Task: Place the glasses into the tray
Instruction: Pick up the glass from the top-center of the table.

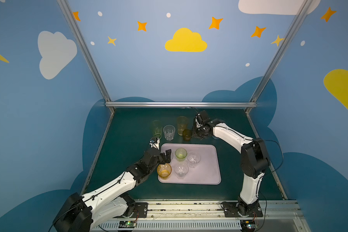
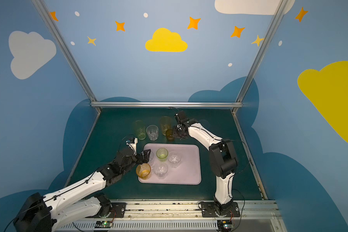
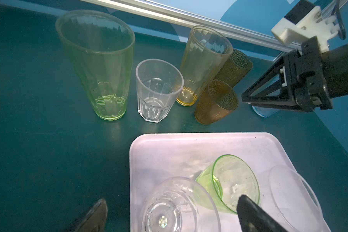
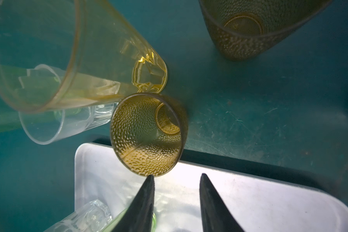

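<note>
I've got the flat pink-lilac plastic tray (image 1: 209,170) centred on the desk (image 1: 129,130), tumblers (image 1: 193,158) clustered in its left half. Behind it, left to right: tall green glass (image 1: 156,128), short clear faceted glass (image 1: 169,132), tall amber glass (image 1: 182,123), small brown dimpled glass (image 1: 187,134).

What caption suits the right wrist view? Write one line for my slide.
Open right gripper poised at a dimpled amber glass standing on the table beside the tray.
</note>
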Controlling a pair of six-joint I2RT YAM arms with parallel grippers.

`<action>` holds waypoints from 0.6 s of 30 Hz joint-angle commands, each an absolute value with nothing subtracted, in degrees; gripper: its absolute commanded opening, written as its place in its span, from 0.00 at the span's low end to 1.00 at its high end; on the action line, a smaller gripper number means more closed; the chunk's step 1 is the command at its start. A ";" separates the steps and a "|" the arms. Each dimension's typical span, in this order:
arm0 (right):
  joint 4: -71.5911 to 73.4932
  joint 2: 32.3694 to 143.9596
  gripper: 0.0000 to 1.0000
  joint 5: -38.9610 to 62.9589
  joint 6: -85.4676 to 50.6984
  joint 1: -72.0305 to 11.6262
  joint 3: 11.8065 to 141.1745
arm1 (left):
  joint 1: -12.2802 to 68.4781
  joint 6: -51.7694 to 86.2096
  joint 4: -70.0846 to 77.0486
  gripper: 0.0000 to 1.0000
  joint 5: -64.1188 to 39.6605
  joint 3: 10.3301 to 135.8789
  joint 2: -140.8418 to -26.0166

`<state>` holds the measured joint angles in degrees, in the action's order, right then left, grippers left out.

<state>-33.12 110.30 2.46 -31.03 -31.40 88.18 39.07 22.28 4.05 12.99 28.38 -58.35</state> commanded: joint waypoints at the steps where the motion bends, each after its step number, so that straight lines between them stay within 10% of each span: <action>1: -34.80 111.76 0.38 2.72 -30.28 -31.23 89.69 | 38.65 21.79 4.47 1.00 13.97 27.72 -57.58; 18: -34.82 113.12 0.32 4.18 -30.39 -31.38 89.91 | 38.45 22.72 4.31 1.00 14.15 26.81 -54.80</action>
<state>-33.93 112.27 3.49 -30.57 -31.38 88.20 38.72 22.52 4.08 13.34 27.57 -55.35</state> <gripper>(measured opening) 0.317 0.996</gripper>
